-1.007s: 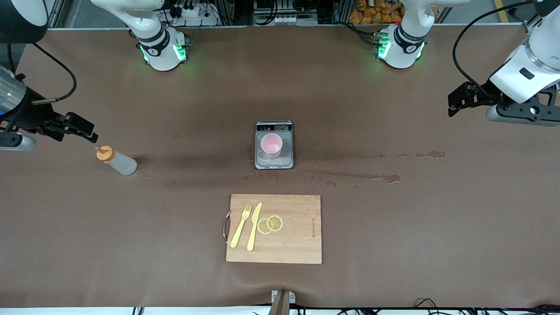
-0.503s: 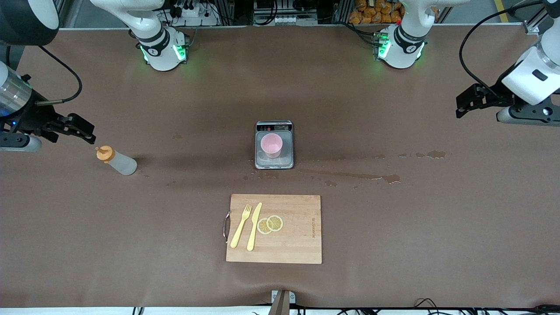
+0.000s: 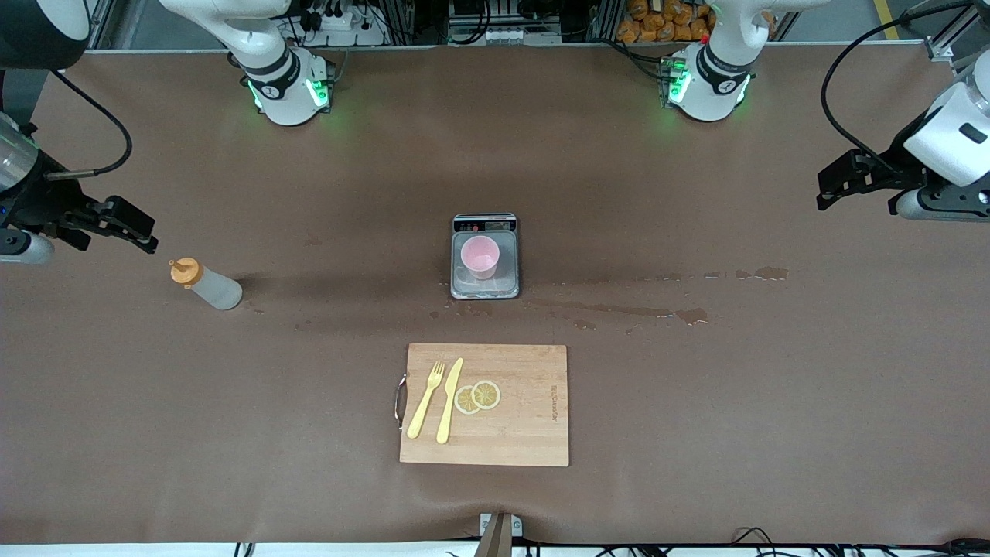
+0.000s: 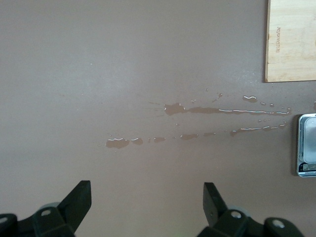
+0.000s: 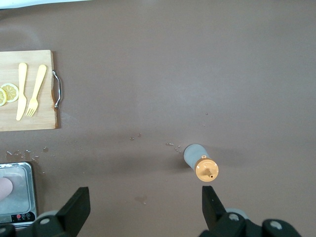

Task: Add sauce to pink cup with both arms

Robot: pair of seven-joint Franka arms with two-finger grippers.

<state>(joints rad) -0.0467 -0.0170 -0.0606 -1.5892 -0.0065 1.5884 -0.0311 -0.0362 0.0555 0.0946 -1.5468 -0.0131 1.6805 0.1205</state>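
Front view: wet-streaked brown table (image 3: 696,433), left hand (image 3: 835,182) and right hand (image 3: 128,224) spread, empty.

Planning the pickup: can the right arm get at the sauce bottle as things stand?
Probably yes. The right end effector is open, up beside the sauce bottle, which stands alone on bare table.

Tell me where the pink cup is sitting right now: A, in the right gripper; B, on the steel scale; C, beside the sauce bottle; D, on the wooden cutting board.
B: the pink cup stands on the steel scale, apart from both grippers.
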